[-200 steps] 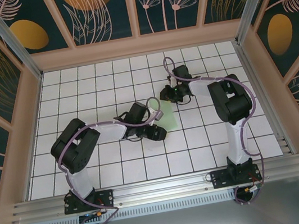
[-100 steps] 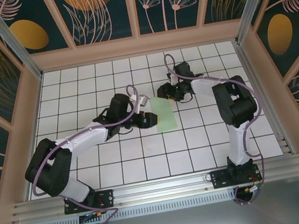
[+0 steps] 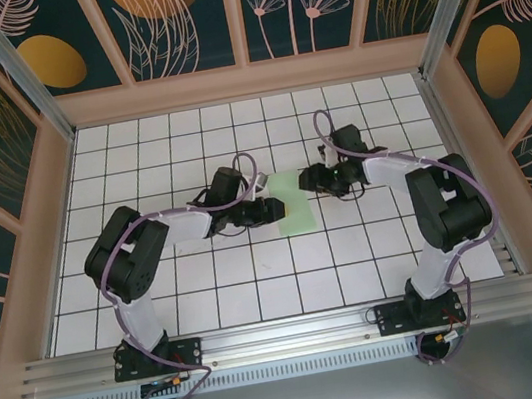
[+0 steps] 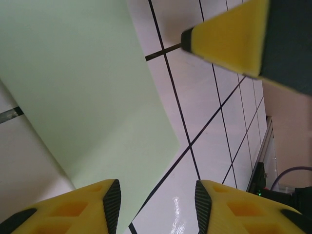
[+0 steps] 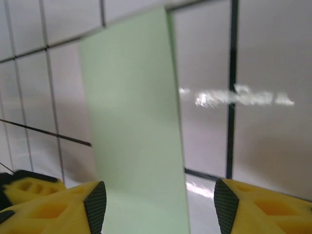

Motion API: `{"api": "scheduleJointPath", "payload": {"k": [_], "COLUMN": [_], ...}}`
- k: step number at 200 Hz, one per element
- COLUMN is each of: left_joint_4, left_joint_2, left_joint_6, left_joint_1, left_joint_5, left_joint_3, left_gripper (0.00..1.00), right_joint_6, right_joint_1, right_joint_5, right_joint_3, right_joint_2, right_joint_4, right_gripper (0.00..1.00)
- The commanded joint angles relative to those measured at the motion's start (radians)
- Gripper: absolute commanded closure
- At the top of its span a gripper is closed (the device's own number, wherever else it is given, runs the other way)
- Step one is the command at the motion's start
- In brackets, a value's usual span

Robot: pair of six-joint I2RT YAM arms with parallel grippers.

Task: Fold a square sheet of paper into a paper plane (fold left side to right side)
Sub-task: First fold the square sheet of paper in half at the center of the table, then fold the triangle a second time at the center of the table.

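Observation:
The pale green sheet of paper (image 3: pixel 295 211) lies flat on the white grid table as a narrow rectangle, about one tile wide. My left gripper (image 3: pixel 270 209) is at its left edge, open, low over the table. In the left wrist view the paper (image 4: pixel 87 92) reaches under the left fingertip (image 4: pixel 109 207), and the gripper (image 4: pixel 156 204) holds nothing. My right gripper (image 3: pixel 314 180) is open at the paper's upper right corner. In the right wrist view the paper (image 5: pixel 131 122) runs between the open pads of the right gripper (image 5: pixel 158 204), nearer the left one.
The white grid table (image 3: pixel 259 282) is walled in by wooden frames with dark floral panels (image 3: pixel 177 21). A metal rail (image 3: pixel 287 333) runs along the near edge by both arm bases. The right gripper's yellow finger (image 4: pixel 229 39) shows in the left wrist view.
The left gripper went up from the paper's lower left to its left edge and the arm folded back. The right gripper shifted right and nearer. The raised paper flap now lies flat.

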Motion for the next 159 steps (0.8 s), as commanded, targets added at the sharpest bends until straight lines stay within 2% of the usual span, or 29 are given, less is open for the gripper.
{"api": "scheduleJointPath", "payload": {"k": [1, 66, 109, 159], "left_joint_4": [0.024, -0.121, -0.109, -0.124], "left_joint_2": [0.028, 0.065, 0.04, 0.038], "left_joint_6": [0.005, 0.07, 0.073, 0.074], "left_joint_1": [-0.009, -0.014, -0.014, -0.017], "left_joint_5": [0.026, -0.086, -0.098, -0.13], "left_joint_3": [0.03, 0.033, -0.013, -0.021], "left_gripper": [0.53, 0.55, 0.59, 0.63], "right_joint_6": [0.014, 0.021, 0.037, 0.062], "right_joint_1": [0.005, 0.013, 0.045, 0.068], "right_joint_5": [-0.024, -0.023, -0.063, 0.017], "right_joint_3": [-0.025, -0.048, -0.026, -0.001], "right_joint_2": [-0.038, -0.047, -0.024, -0.01], "right_joint_4": [-0.007, -0.035, -0.061, -0.1], "right_gripper": [0.37, 0.36, 0.36, 0.37]}}
